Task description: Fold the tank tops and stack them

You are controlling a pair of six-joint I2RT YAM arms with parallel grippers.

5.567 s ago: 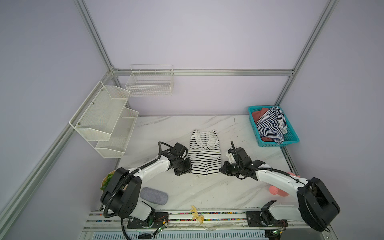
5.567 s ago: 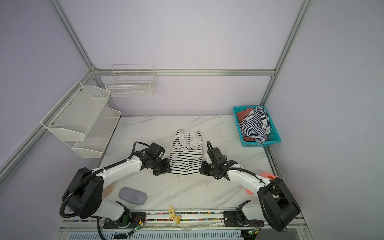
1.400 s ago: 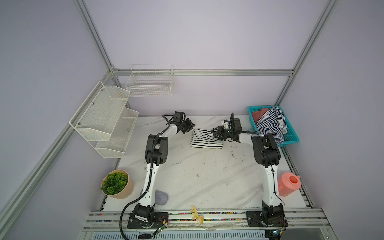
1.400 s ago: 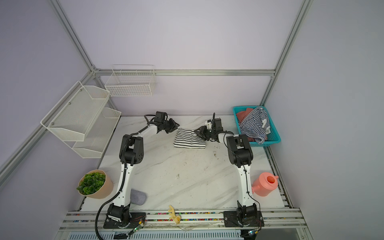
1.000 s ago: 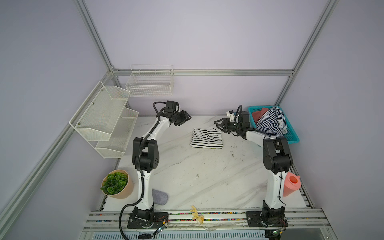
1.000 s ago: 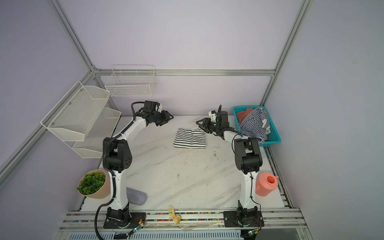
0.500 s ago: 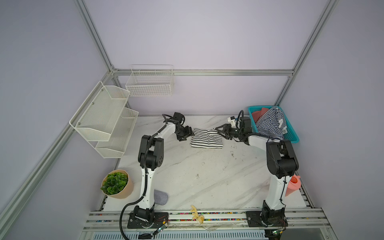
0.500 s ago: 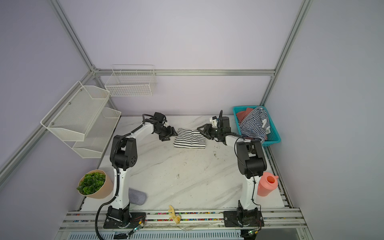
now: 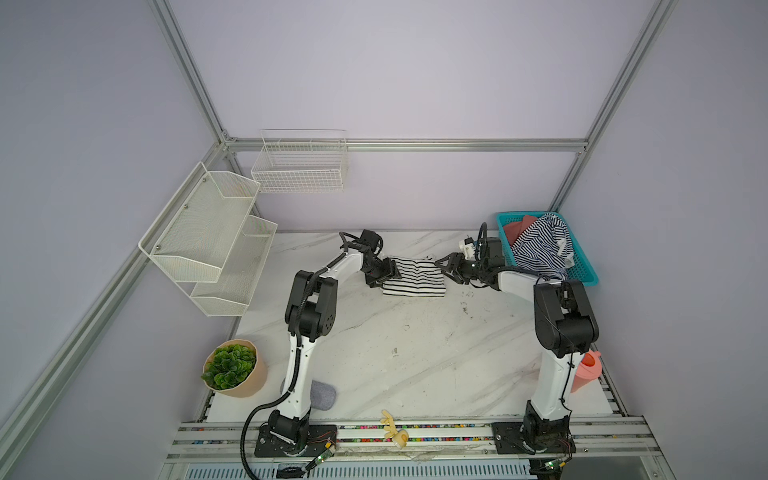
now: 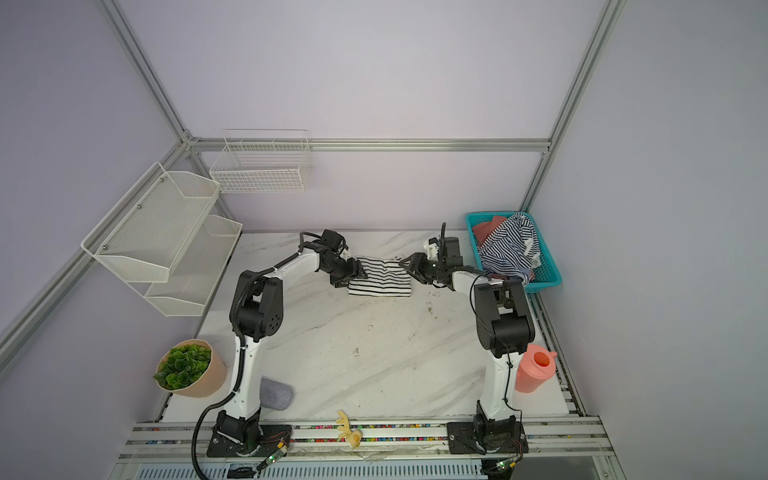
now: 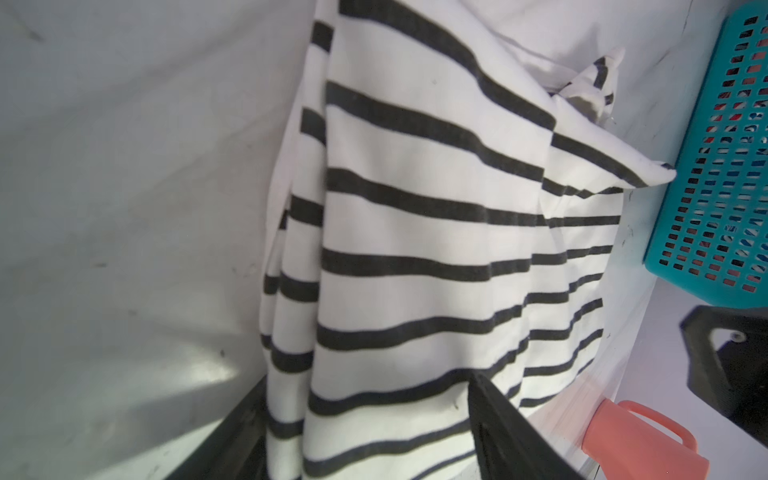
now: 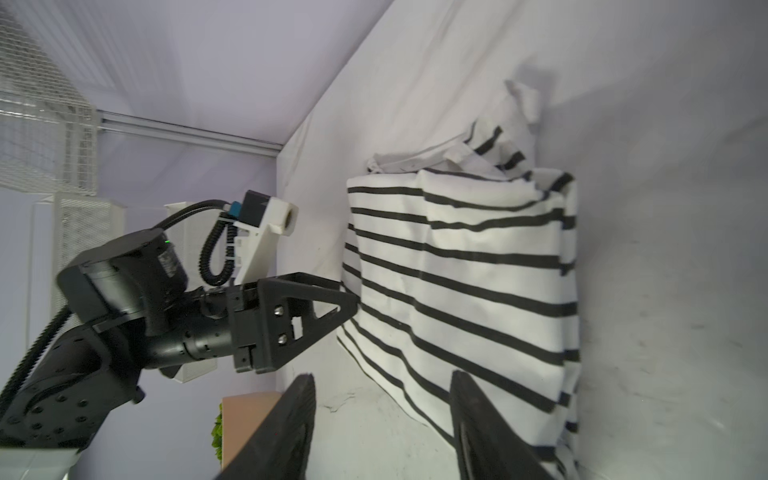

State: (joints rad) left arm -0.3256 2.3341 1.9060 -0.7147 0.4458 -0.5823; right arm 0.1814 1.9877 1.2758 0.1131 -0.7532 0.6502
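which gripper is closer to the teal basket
Right. The right gripper is at the folded top's basket-side edge; the left gripper is at the opposite edge, farther from the teal basket.

A white marble-patterned tabletop (image 9: pixel 395 332) with grey veining and a few dark scuffs carries everything. Toward its far edge, near the middle, a white tank top (image 9: pixel 413 277) with wide-spaced black stripes lies folded into a flat rectangle. A teal plastic basket (image 9: pixel 586 270) stands at the far right corner, and a pink pitcher (image 10: pixel 536 368) stands by the right edge nearer the front. A potted green plant (image 9: pixel 235 368) sits at the front left corner, with a grey oval pad (image 9: pixel 324 394) just beside it
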